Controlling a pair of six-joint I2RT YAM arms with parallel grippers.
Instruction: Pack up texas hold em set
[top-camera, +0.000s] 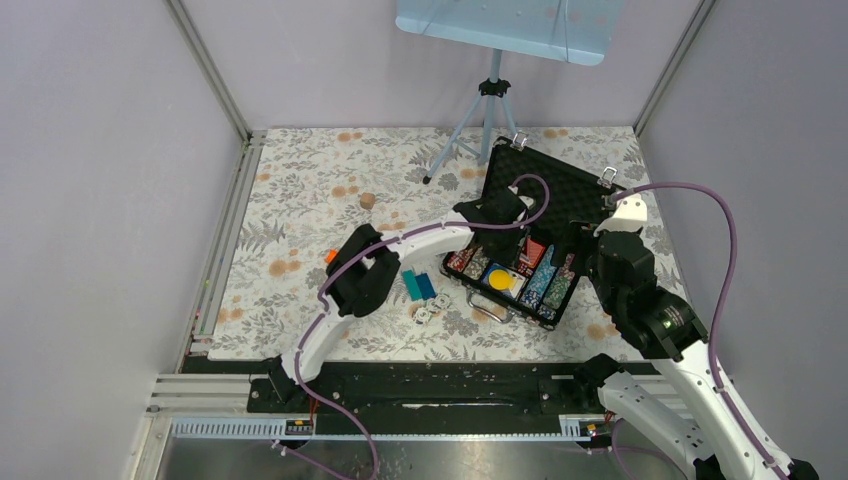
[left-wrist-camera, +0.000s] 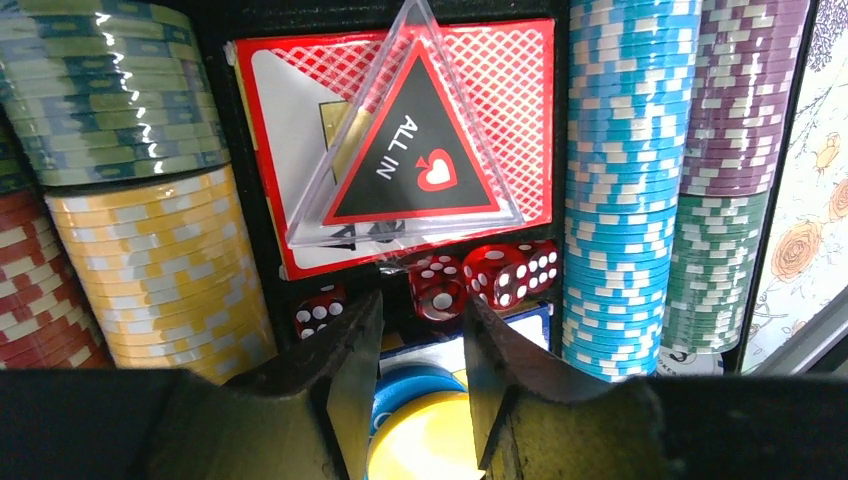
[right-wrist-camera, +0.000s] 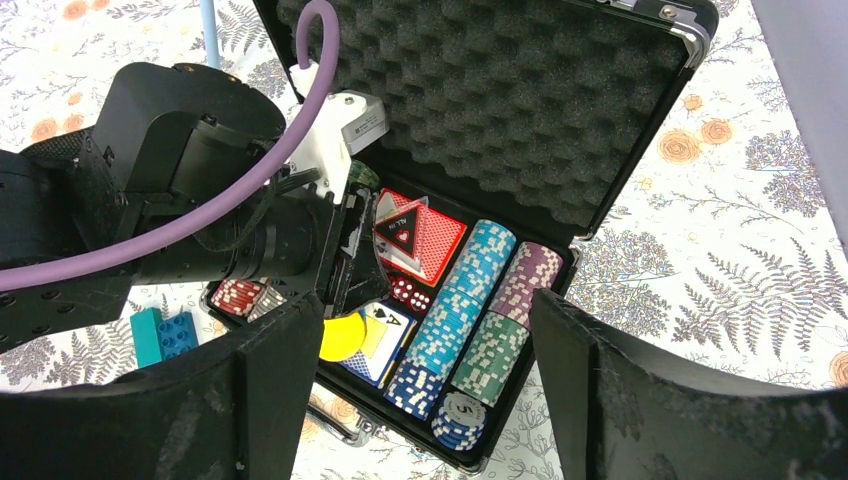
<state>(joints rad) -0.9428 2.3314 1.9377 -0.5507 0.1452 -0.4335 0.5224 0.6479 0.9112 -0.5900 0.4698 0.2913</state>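
right gripper (right-wrist-camera: 425, 305) spread wide, empty, hovering off the near-right rim, likely keeping clear | briefcase (top-camera: 596, 236) open, right of table centre | left gripper (left-wrist-camera: 422, 310) low in the centre slot, jaws narrowly parted, gripping nothing, over yellow disc (left-wrist-camera: 425, 440) beside dice (left-wrist-camera: 510, 270) | chip rows (left-wrist-camera: 620, 180) wall both sides, little sideways room | lid (right-wrist-camera: 500, 90) upright beyond

The black case (top-camera: 570, 190) sits open at the right centre of the top view, with its foam-lined lid tilted back. Rows of chips (left-wrist-camera: 625, 150) stand on edge on either side of a red card deck (left-wrist-camera: 500, 80), which lies under a clear triangular "ALL IN" marker (left-wrist-camera: 415, 150). Red dice (left-wrist-camera: 510, 272) sit just below the deck, and a yellow disc (right-wrist-camera: 343, 338) lies lower still.
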